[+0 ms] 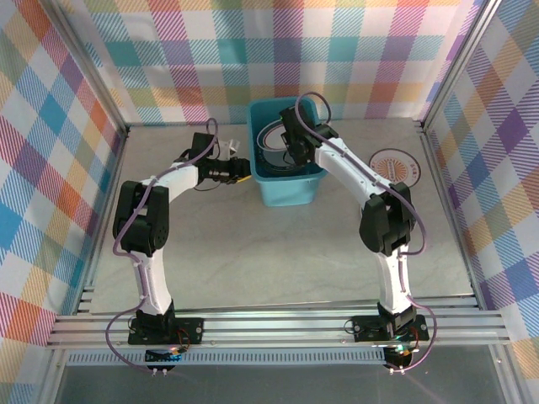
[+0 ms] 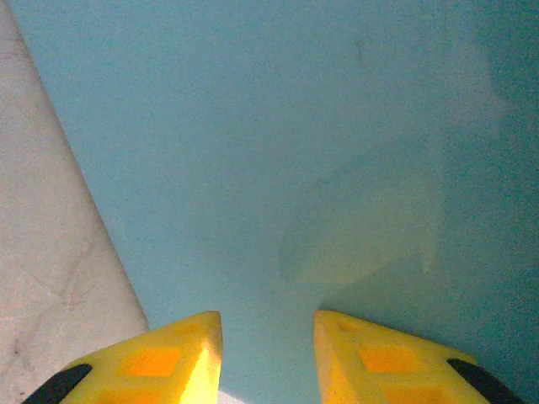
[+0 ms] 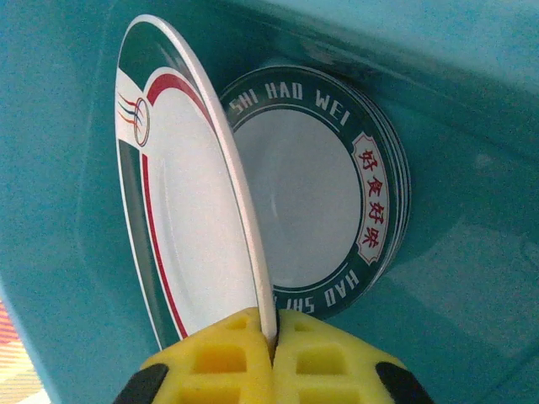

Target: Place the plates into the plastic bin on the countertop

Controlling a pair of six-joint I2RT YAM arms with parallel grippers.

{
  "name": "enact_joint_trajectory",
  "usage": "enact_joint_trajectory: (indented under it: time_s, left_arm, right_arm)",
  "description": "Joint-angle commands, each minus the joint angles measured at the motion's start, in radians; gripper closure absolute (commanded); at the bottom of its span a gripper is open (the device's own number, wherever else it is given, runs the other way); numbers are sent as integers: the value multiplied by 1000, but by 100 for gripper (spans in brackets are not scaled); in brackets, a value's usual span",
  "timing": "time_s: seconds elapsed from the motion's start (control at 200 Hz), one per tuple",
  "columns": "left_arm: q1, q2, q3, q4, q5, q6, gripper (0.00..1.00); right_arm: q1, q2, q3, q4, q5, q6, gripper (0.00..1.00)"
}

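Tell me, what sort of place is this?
Likely a robot test booth, not a real kitchen: plaid walls and aluminium rails box in a marbled countertop, and the right pincer holds a plate in a plastic bin.

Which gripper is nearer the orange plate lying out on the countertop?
Right. The right gripper, holding another plate, is inside the bin, left of the orange plate; the left gripper sits just outside the bin's left side.

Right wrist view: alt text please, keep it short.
The right tool, yellow-padded, pinches the rim of a round white plate with green and red bands, holding it on edge inside the teal plastic bin. Behind it rests a stack of white plates with dark green lettered rims.
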Motion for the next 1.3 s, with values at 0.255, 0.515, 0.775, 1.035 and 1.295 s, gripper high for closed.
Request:
enact_joint_trajectory:
  time_s: [0.255, 0.515, 0.775, 1.035, 1.295]
  left_arm:
    - [-17, -7, 19, 65, 15, -38, 65]
    - [60, -66, -1, 34, -26, -14, 64]
    - [89, -66, 19, -1, -37, 13, 64]
    - [96, -52, 25, -3, -35, 15, 64]
    - [104, -44, 28, -10, -33, 23, 64]
  right_arm:
    - [7, 65, 84, -35, 44, 88, 100]
    - [12, 138, 124, -39, 28, 172, 100]
    - [18, 190, 177, -91, 18, 231, 100]
    - [21, 216, 185, -135, 0, 302, 100]
    - [21, 270, 192, -98, -19, 343, 100]
